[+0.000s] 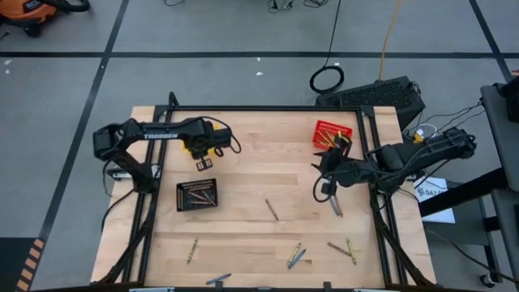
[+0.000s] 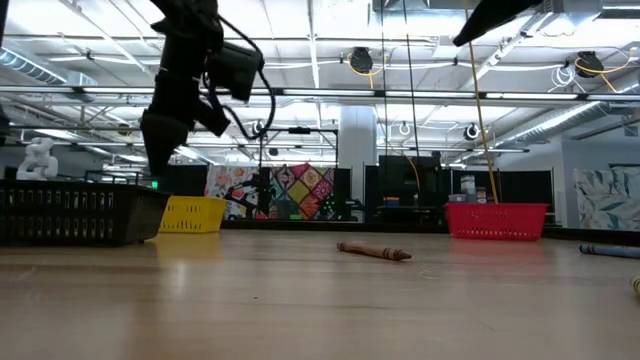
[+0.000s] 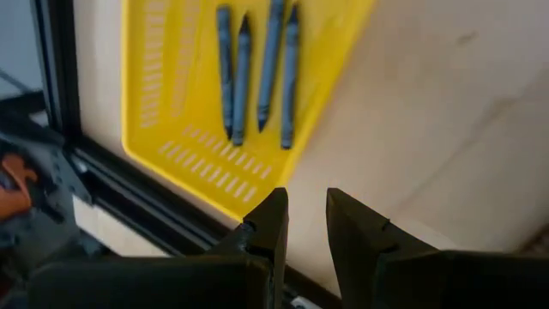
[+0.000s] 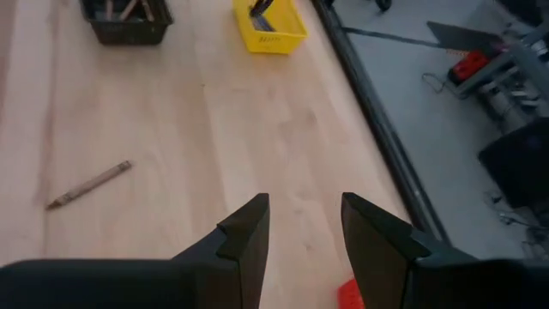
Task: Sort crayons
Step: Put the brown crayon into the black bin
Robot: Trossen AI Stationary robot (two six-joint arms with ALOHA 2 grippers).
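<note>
Crayons half sorted, both claws empty over the table (image 1: 243, 227).

We see our left claw (image 3: 307, 225) hanging released above the yellow basket (image 3: 171, 103), where four blue crayons (image 3: 257, 73) lie side by side, thin and pointed. Our right claw (image 4: 304, 227) is also released and holds nothing; in the high view it sits near the red basket (image 1: 332, 132), which holds yellowish sticks. The black basket (image 1: 197, 195) carries brownish ones. Loose crayons remain on the bare wood: a brown one (image 1: 272, 209) near the middle, which the low view shows lying flat with a tapered tip, a grey-blue one (image 1: 336, 205) just below the right claw, and a scatter of yellow-green and blue sticks (image 1: 296, 255) along the near edge.
</note>
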